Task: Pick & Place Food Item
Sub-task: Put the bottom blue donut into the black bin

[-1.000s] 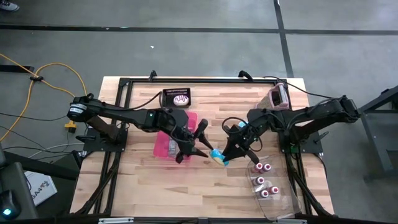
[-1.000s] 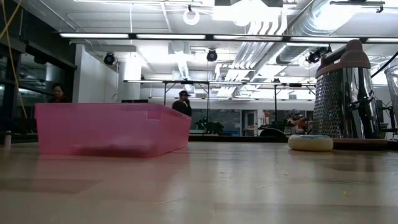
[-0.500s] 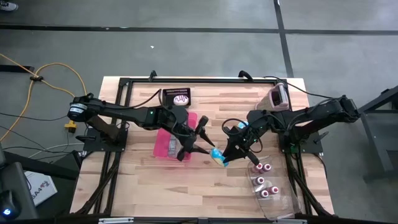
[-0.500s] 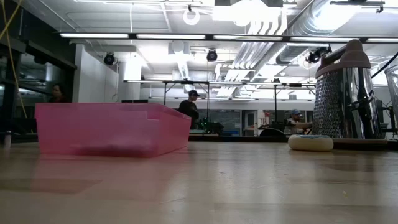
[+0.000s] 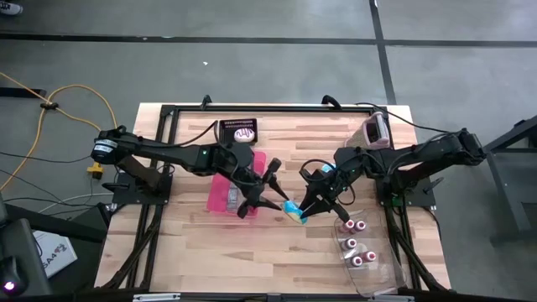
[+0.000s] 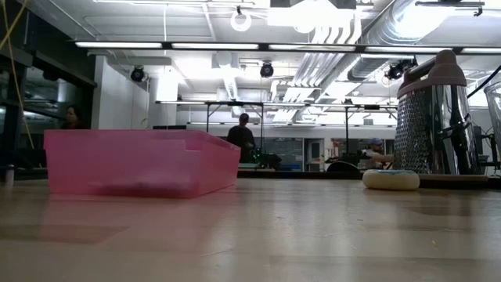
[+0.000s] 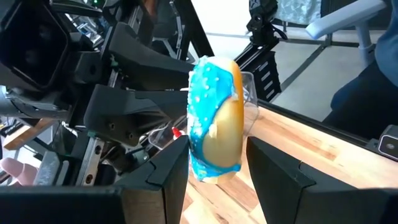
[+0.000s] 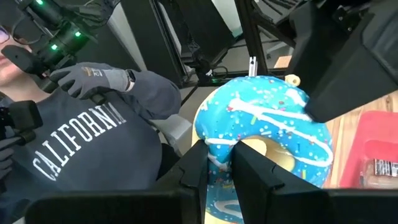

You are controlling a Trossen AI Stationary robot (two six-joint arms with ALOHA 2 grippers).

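Note:
A donut with blue icing and sprinkles (image 5: 294, 212) hangs in the air over the middle of the table, between my two grippers. My left gripper (image 5: 281, 204) reaches it from the table's left, and my right gripper (image 5: 307, 207) from the right. Only the right one is shut on it. In the left wrist view the donut (image 7: 214, 118) stands edge-on between the fingers. In the right wrist view its iced face (image 8: 267, 124) shows. Neither the donut nor the grippers show in the low view. My left gripper has the donut between its two part-open fingers, one finger (image 7: 171, 168) by the iced face (image 7: 198, 134) and the other by the bare face. It comes nearly level from the table's left. The donut stands on edge, clear of the table. My right gripper pinches the donut's ring at its near part (image 8: 219, 152), between two fingers that stand close together. One finger (image 8: 252, 168) covers the edge of the hole; whether it goes through, I cannot tell. It comes nearly level from the table's right.
A pink bin (image 5: 228, 193) lies under the left arm, also seen as the pink bin (image 6: 141, 160) in the low view. A clear tray with small bottles (image 5: 359, 250) is at the near right. A metal grater (image 5: 375, 130) and a black tray (image 5: 238, 132) stand at the far edge. A person in a grey sweatshirt (image 8: 87, 137) sits beyond the table.

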